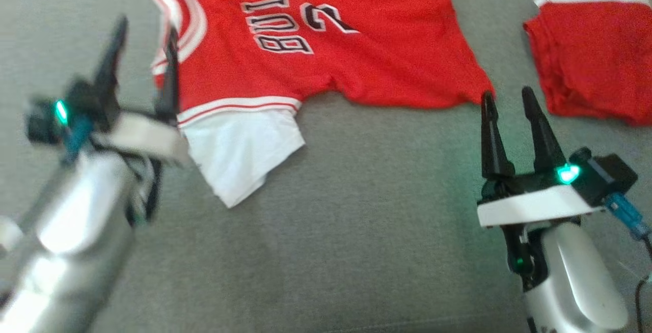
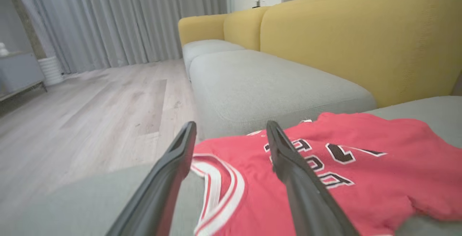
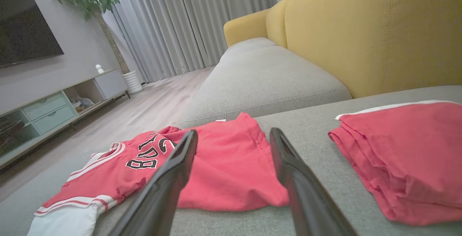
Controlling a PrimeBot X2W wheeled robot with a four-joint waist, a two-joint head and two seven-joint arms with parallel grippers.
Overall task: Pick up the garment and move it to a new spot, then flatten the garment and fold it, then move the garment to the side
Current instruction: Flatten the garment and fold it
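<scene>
I'm watching the red jersey (image 1: pixel 356 58) lying crosswise ahead; my left gripper (image 1: pixel 147 26) is nearest, at its armhole edge, jaws spread, and the right gripper (image 1: pixel 507 91) is spread too.

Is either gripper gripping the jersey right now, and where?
Nothing is held. The left gripper stands open over the jersey's striped edge; the right gripper is open beside its corner, empty.

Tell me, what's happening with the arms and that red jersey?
Left gripper open, empty, at the jersey armhole. Right gripper open, empty, near the hem. Jersey rumpled, unfolded. Second red garment lies apart, clear.
</scene>
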